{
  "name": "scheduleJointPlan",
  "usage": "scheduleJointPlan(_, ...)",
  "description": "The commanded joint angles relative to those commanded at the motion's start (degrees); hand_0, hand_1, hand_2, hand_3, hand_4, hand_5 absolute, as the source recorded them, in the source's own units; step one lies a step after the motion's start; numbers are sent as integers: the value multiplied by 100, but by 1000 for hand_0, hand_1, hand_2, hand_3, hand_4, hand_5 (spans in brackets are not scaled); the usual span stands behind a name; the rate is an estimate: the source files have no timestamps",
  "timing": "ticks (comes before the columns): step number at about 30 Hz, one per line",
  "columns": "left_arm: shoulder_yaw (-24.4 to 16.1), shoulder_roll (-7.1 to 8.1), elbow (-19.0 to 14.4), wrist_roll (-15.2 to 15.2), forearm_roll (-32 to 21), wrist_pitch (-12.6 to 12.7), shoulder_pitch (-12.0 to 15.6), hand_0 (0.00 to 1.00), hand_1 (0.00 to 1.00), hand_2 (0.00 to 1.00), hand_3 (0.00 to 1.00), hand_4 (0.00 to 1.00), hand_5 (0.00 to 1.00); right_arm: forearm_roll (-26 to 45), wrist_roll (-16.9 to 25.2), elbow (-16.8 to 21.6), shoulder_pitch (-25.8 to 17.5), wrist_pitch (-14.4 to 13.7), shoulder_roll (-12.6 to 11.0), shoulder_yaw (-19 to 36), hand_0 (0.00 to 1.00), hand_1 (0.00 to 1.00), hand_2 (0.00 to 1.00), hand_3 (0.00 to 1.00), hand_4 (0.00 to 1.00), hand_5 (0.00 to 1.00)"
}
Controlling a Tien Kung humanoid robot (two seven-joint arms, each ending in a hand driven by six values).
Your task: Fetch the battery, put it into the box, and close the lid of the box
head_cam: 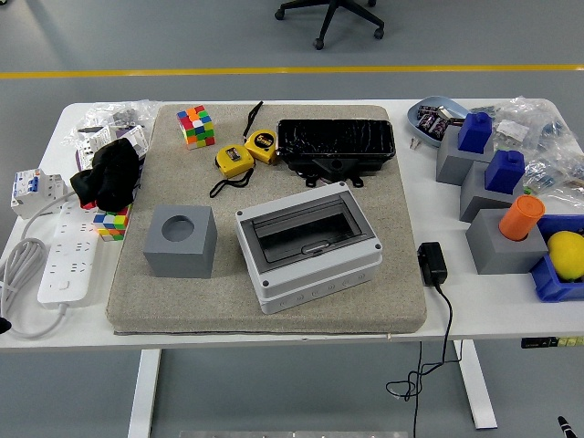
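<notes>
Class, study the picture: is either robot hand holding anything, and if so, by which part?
Nothing is held. Neither robot hand is clearly in view, and the grey plastic box sits untouched on the beige mat.
</notes>
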Motion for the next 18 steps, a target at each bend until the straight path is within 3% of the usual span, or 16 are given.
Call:
scheduleJointPlan(7, 42, 0, -17, -41, -197, 103, -42, 886, 853, 807, 820, 998, 998, -151, 33, 2, -11, -72, 21, 243, 842, 814, 801, 822, 998, 998)
scheduleJointPlan(18, 151, -10, -33, -58, -169, 147, -98, 865, 833, 789, 799, 998, 998, 61, 32, 6, -68, -35, -109, -130, 847, 816, 801, 823, 998, 998)
